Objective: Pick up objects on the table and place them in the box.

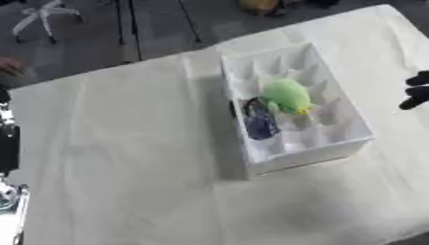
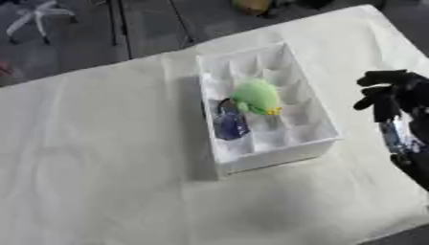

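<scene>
The table [image 1: 126, 167] is covered in a plain cream-white cloth, without pattern. The box [image 1: 356, 129] near the far edge is white, its dividers white as well. Inside it a pale green toy [image 1: 287, 94] is seen, with a small yellow patch at its near side. Beside the toy a dark blue, partly clear thing [image 1: 260, 122] is seen, with a black bit at its far end. The right hand [image 2: 387, 91] is black, with silver below it. The floor [image 1: 100, 43] beyond the far edge is grey.
</scene>
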Robot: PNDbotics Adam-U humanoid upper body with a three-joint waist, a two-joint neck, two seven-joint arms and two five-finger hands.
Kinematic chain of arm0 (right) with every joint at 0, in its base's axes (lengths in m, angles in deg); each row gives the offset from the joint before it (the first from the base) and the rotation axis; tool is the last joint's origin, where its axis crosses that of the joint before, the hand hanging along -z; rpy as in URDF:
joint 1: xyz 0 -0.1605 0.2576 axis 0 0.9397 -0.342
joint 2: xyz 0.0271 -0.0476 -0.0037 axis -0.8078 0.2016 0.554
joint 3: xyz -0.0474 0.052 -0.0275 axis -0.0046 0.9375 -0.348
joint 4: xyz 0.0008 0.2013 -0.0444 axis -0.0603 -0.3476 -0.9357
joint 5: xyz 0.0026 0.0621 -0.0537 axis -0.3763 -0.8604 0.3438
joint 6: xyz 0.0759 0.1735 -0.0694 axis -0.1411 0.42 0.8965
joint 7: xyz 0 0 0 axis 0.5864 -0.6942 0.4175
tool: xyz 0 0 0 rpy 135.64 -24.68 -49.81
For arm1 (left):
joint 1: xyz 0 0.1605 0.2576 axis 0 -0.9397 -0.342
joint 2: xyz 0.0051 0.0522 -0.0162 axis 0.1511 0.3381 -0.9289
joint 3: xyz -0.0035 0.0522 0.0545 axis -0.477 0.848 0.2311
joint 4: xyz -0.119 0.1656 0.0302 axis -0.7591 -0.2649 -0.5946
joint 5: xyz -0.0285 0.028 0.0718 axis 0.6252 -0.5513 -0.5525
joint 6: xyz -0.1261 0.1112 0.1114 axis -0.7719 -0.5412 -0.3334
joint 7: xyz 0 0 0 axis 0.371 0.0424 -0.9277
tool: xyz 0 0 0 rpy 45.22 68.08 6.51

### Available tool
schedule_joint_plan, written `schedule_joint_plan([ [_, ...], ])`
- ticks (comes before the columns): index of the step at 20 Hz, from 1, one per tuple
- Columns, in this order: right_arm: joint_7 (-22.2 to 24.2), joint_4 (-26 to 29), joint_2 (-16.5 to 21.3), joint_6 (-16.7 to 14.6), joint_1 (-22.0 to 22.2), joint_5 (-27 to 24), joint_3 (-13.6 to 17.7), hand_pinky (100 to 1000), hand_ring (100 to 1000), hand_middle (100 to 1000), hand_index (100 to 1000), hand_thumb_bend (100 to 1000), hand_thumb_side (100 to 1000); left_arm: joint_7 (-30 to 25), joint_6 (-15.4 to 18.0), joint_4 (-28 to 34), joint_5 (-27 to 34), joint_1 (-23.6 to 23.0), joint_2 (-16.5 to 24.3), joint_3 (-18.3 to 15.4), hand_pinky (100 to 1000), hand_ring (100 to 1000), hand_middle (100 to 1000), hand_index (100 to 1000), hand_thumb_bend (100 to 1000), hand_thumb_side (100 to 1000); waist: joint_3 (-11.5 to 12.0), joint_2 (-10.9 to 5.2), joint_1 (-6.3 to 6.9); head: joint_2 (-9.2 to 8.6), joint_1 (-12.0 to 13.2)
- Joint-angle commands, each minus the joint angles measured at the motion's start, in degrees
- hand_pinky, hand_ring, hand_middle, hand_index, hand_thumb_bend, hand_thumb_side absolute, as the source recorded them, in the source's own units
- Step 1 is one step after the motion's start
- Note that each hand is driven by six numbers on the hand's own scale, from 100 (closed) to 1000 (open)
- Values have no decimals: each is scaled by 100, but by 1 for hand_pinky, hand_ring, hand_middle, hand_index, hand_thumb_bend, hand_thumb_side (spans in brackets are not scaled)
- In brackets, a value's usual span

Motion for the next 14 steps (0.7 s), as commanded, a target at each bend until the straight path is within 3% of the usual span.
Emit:
schedule_joint_plan([
  [1,-10,140,49,17,-28,64,33,753,561,696,818,169,700,-101,50,178,306,-6,50,-37,1000,779,851,826,347,1000,8,-74,-129,-41,-2],
  [14,-30,140,58,21,-14,60,43,750,562,698,818,127,697,-642,238,440,1678,-163,87,-263,1000,774,842,818,351,1000,39,-114,-128,-138,-94],
])
